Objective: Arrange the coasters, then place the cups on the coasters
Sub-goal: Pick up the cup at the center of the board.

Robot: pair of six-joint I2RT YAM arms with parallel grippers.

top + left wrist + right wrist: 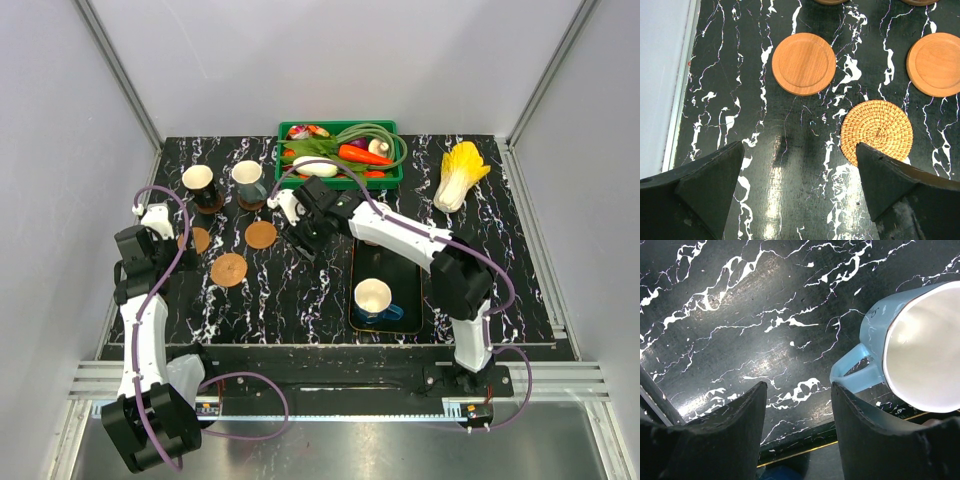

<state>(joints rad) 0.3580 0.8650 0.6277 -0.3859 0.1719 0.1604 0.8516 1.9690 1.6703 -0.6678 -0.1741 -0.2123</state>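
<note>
Two wooden coasters (pixel 803 63) (pixel 937 64) and a woven coaster (pixel 877 131) lie flat on the marble table. My left gripper (pixel 800 200) hangs open above them, its right finger over the woven one's near edge. At the back left a dark cup (pixel 198 185) and a teal cup (pixel 247 183) each stand on a coaster. A blue cup (pixel 375 300) sits on the black tray (pixel 412 285). My right gripper (pixel 799 387) is open with nothing between its fingers. A light blue cup (pixel 920 350) stands just right of it, its handle (pixel 855 372) beside the right finger.
A green basket (pixel 340 182) of vegetables stands at the back centre, with a yellow cabbage (pixel 460 175) to its right. The left wall runs close beside my left arm. The right arm (pixel 400 235) reaches across the tray's far end.
</note>
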